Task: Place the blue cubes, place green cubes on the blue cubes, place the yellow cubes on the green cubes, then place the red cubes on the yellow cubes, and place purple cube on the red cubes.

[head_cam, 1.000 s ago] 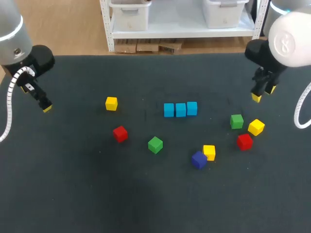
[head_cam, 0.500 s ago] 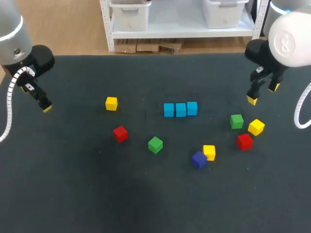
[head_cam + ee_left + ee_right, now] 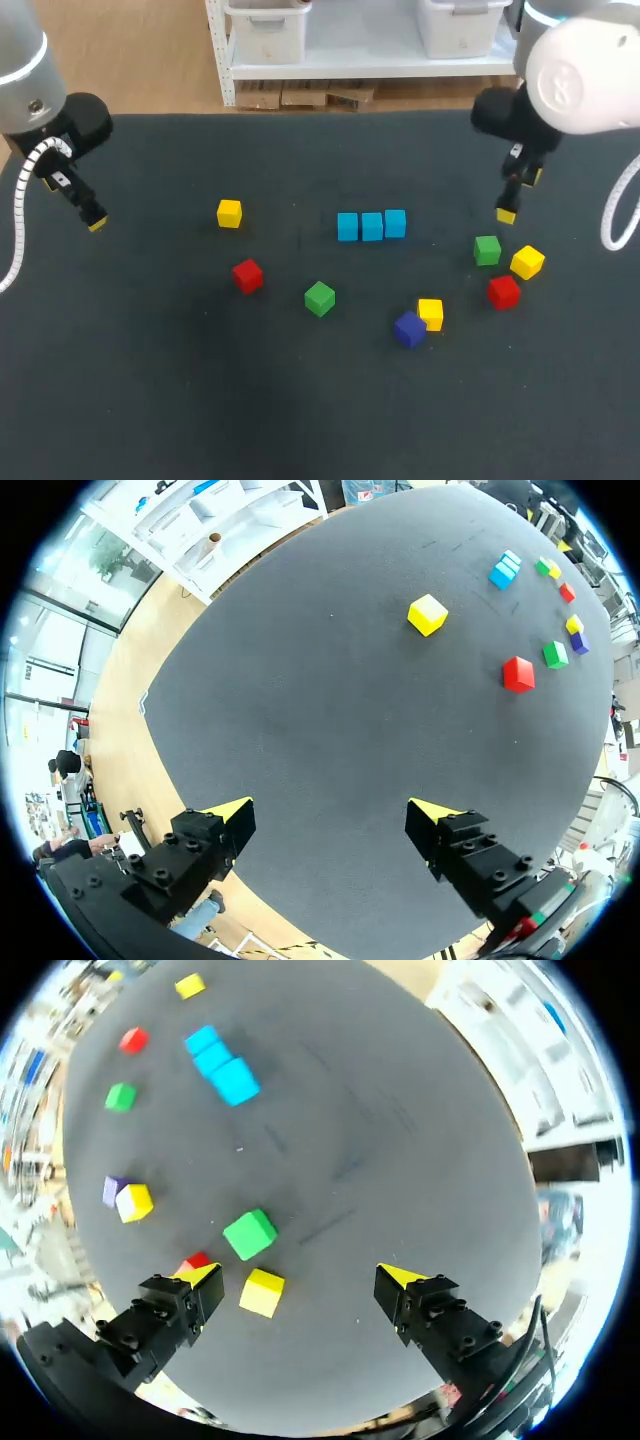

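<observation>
Crowding the green cube point(image 3: 487, 250), the yellow cube point(image 3: 527, 262) is judged liable to be knocked by the right gripper point(image 3: 520, 197) (fingers wide apart, empty).

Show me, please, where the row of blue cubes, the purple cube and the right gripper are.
row of blue cubes point(image 3: 371, 227): head view, on the middle cube.
purple cube point(image 3: 408, 329): head view, on its top face.
right gripper point(image 3: 300, 1278): right wrist view, midway between its fingertips.

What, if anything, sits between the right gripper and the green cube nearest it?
Nothing visible. The right gripper hangs open above the table, and the green cube lies uncovered just ahead of its fingers. A yellow cube and a red cube sit close beside the green one, not touching it.
</observation>
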`<state>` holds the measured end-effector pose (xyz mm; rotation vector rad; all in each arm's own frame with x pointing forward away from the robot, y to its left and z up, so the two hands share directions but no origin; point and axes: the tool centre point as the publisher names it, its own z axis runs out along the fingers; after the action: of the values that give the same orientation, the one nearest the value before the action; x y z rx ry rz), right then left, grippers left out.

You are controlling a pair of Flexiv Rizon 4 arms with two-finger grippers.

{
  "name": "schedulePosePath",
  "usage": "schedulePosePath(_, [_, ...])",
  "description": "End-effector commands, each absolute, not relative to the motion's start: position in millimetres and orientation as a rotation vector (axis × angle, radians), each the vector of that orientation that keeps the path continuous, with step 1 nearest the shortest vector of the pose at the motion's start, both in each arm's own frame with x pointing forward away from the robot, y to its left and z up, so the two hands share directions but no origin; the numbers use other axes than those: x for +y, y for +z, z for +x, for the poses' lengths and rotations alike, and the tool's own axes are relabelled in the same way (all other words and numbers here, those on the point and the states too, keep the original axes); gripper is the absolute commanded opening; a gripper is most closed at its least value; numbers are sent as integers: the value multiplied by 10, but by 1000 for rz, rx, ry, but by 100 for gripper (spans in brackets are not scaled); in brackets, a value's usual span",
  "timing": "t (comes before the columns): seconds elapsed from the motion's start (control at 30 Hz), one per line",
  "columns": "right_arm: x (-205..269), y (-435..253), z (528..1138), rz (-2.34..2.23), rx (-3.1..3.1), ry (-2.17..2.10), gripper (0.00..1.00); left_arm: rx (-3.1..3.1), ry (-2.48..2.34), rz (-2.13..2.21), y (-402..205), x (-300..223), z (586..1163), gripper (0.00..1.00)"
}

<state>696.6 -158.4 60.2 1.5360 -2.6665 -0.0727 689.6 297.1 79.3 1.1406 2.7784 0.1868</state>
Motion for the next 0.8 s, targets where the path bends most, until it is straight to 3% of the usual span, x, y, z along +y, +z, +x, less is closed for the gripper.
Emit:
schedulePosePath(0.03, [-1465, 536, 6963, 1645, -2568, -36, 100, 2781, 188, 1140, 795, 2968, 6903, 100])
schedulePosePath(0.8, [-1414, 213, 6627, 2133, -2165, -169, 100, 2781, 188, 1140, 795, 2968, 6903, 100])
